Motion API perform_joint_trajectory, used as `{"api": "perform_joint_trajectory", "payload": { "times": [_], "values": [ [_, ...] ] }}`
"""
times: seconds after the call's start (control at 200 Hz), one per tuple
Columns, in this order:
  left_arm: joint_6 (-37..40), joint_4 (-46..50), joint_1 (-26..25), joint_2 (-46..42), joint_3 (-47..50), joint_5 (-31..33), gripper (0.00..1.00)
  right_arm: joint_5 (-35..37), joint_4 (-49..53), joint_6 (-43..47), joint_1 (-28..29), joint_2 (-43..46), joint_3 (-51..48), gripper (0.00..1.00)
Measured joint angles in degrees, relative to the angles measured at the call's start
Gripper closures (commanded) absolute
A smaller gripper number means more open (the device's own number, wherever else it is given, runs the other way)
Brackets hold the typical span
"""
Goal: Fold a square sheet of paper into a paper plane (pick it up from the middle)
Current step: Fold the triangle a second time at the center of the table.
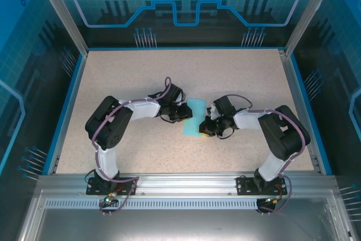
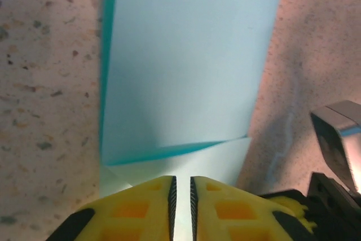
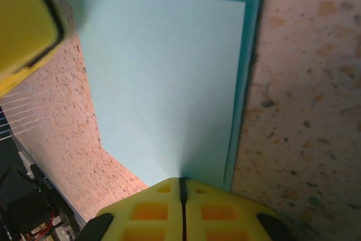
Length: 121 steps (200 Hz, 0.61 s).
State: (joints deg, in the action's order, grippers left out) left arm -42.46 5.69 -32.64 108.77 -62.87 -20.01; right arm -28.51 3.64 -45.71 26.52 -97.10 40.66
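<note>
The light-cyan sheet of paper (image 1: pixel 196 118) lies folded into a narrow oblong in the middle of the table, between my two grippers. My left gripper (image 1: pixel 181 112) is at its left edge. In the left wrist view its yellow jaws (image 2: pixel 181 187) stand a narrow gap apart over the paper (image 2: pixel 186 66), where a folded flap crosses just ahead of them. My right gripper (image 1: pixel 207 125) is at the paper's near right end. In the right wrist view its jaws (image 3: pixel 182 183) are pressed together on the edge of the paper (image 3: pixel 163 83), which draws in toward the tips.
The speckled beige table (image 1: pixel 124 77) is bounded by blue rails and clear walls. A finger of the left gripper (image 3: pixel 25 32) shows at the top left of the right wrist view. Part of the right gripper's body (image 2: pixel 338 134) shows at the right of the left wrist view.
</note>
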Motion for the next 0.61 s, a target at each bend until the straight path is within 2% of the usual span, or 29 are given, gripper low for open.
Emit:
{"api": "perform_joint_trajectory", "payload": {
  "times": [0.155, 0.605],
  "values": [
    [-2.75, -1.88, -0.44, -3.54, 1.25, -0.94, 1.0, -0.04, -0.35, -0.57, 0.0, 0.0, -0.13, 0.94],
    [-13.6, -9.22, -4.74, -2.36, 6.84, -1.22, 1.0, 0.02, -1.16, -0.85, 0.04, 0.22, -0.61, 0.94]
  ]
}}
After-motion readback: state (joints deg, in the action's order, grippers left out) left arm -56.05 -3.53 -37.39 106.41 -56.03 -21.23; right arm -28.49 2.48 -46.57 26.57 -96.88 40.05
